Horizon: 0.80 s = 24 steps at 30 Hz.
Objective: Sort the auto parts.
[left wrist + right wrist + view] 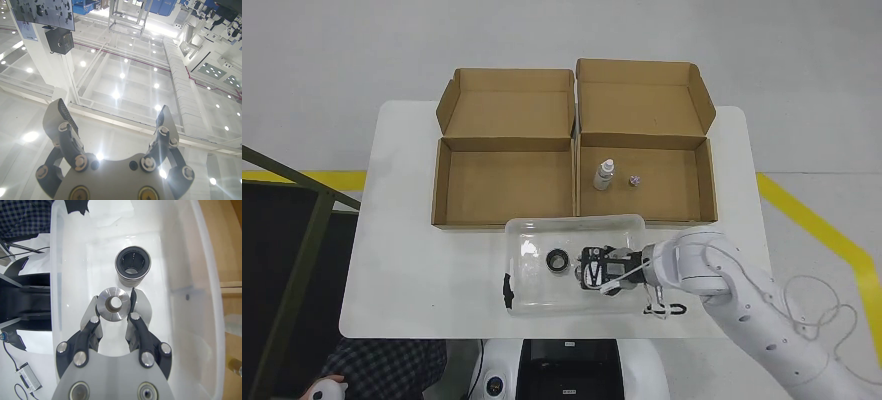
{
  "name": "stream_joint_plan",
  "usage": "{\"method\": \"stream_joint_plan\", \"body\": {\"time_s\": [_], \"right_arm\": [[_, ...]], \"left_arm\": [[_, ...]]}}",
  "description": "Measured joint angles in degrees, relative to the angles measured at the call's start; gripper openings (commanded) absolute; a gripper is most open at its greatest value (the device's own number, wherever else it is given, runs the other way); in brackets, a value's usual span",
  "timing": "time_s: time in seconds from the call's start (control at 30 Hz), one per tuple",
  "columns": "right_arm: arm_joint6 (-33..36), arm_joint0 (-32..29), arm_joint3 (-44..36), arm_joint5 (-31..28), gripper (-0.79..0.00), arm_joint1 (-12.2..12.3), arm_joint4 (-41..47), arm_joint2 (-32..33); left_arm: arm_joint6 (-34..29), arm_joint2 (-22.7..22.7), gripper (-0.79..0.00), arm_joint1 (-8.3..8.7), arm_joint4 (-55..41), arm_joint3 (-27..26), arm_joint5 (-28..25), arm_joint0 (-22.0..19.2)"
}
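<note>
The metal ring is clamped at its rim by the right hand inside the clear bin; the left hand is spread, empty. On lifting, the smooth ring could be dropped, or the bearing, just beside at 9 o'clock from above, toppled.

Pretty sure it's a big robotics lab or factory hall: yellow floor tape either side of the white table, high gridded ceiling, spotlights, hanging monitor.
</note>
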Motion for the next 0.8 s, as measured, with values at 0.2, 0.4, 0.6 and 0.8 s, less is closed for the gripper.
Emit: {"method": "stream_joint_plan", "body": {"time_s": [0.2,0.4,0.6,0.8], "right_arm": [[-3.0,-3.2,-5.1,0.8,-0.785,1.1,-1.1,4.5],[-9.5,-4.1,-6.0,1.6,-0.785,1.5,0.0,7.9],[-17.0,-3.9,-6.2,2.5,-0.785,1.3,0.4,9.4],[-22.6,-3.2,-7.0,3.0,-0.785,1.2,1.2,10.9]], "left_arm": [[0.0,0.0,0.000,0.00,0.0,0.0,0.0,0.0],[0.0,0.0,0.000,0.00,0.0,0.0,0.0,0.0],[0.0,0.0,0.000,0.00,0.0,0.0,0.0,0.0],[0.0,0.0,0.000,0.00,0.0,0.0,0.0,0.0]]}}
